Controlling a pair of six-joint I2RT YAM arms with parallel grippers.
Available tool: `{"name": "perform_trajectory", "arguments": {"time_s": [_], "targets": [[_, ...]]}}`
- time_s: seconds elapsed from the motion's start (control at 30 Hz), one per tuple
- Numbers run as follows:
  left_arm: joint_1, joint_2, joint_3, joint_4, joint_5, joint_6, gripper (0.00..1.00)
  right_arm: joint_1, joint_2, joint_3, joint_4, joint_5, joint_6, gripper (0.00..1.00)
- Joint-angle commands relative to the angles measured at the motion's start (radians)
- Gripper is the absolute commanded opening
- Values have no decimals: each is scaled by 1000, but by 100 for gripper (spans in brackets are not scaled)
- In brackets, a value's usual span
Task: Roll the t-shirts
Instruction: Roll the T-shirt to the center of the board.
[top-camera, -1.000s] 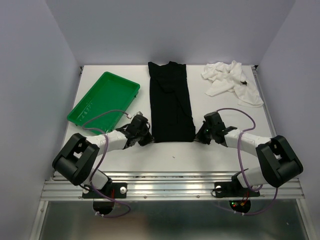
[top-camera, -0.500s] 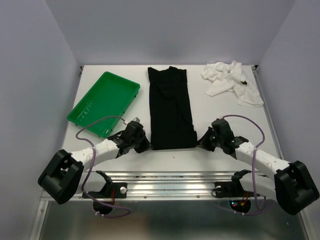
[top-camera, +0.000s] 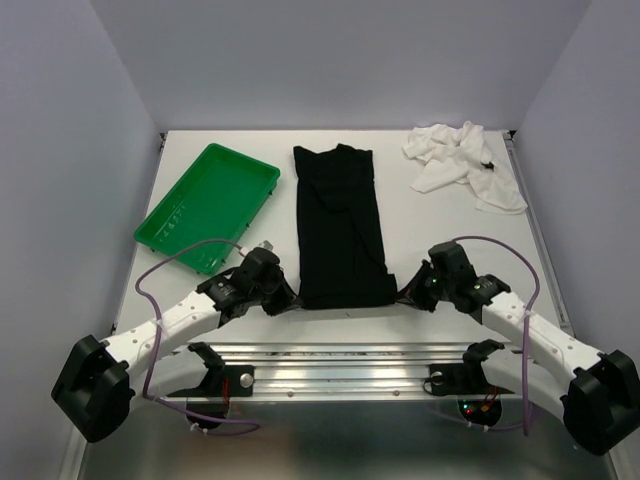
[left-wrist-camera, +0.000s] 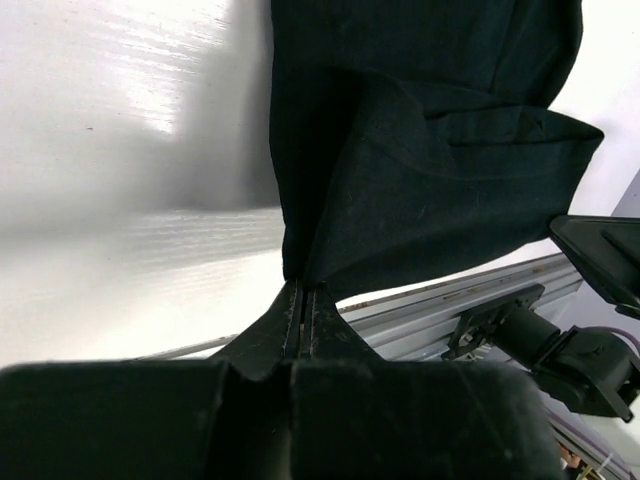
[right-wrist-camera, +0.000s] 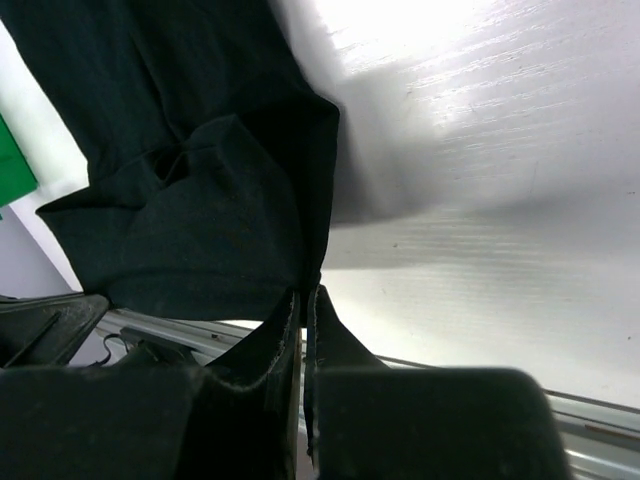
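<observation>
black t-shirt (top-camera: 340, 225): folded into a long strip, flat mid-table (top-camera: 420, 210), near hem at the front edge
left gripper (left-wrist-camera: 303, 292): jaws pinched tight on the near-left hem corner
right gripper (right-wrist-camera: 309, 295): pinched tight on the near-right corner
white t-shirt (top-camera: 462, 160): crumpled heap, far right, untouched
handling: light, limp; layers likely slide, so grip corners through all layers and keep the hem taut

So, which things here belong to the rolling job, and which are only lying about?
Job: black t-shirt, held at its near corners by the left end effector and right end effector; white t-shirt, crumpled at the far right.
Lying about: green tray, far left.
</observation>
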Motion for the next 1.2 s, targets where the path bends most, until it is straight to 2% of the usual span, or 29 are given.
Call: {"name": "perform_trajectory", "arguments": {"time_s": [0.0, 0.13, 0.23, 0.27, 0.3, 0.33, 0.37, 0.4, 0.43, 0.47, 0.53, 0.63, 0.67, 0.7, 0.73, 0.8, 0.87, 1.0, 1.17], "targets": [[0, -12, 77, -138, -62, 0, 0, -1, 12, 79, -90, 40, -7, 1], [0, 18, 102, -166, -71, 9, 0, -1, 52, 112, -93, 42, -29, 1], [0, 37, 93, -163, -57, 24, 0, -1, 72, 110, -85, 33, -46, 10], [0, 38, 87, -158, -51, 32, 0, -1, 72, 109, -87, 33, -53, 14], [0, 38, 76, -149, -33, 38, 1, -1, 72, 112, -90, 36, -60, 33], [0, 34, 73, -146, -25, 50, 18, -1, 73, 118, -104, 36, -83, 44], [0, 28, 70, -143, -20, 57, 28, -1, 75, 125, -117, 36, -92, 51], [0, 20, 70, -145, -19, 61, 41, -1, 76, 138, -130, 51, -100, 52], [0, -1, 76, -151, -25, 72, 63, -1, 73, 157, -150, 57, -117, 53], [0, -12, 90, -152, -41, 77, 67, -1, 69, 168, -157, 77, -123, 53], [0, -27, 108, -166, -68, 86, 69, -1, 64, 199, -170, 89, -132, 53], [0, -26, 143, -155, -98, 119, 55, -1, 75, 211, -147, 76, -140, 37], [0, -5, 153, -152, -98, 129, 43, -1, 81, 210, -119, 64, -137, 32], [-1, 8, 168, -142, -89, 145, 34, 13, 98, 210, -105, 50, -132, 21], [-3, 32, 171, -129, -82, 155, 25, 31, 106, 210, -80, 48, -123, 17], [-4, 57, 179, -97, -63, 182, 0, 53, 133, 213, -55, 48, -112, 8], [-4, 100, 188, -66, -54, 195, 0, 91, 156, 214, -20, 51, -102, 5], [-4, 187, 208, -16, -34, 230, 0, 159, 266, 237, 42, 47, -97, 4], [-4, 304, 219, 23, -31, 265, 0, 179, 362, 236, 99, 117, -94, 4]]}}
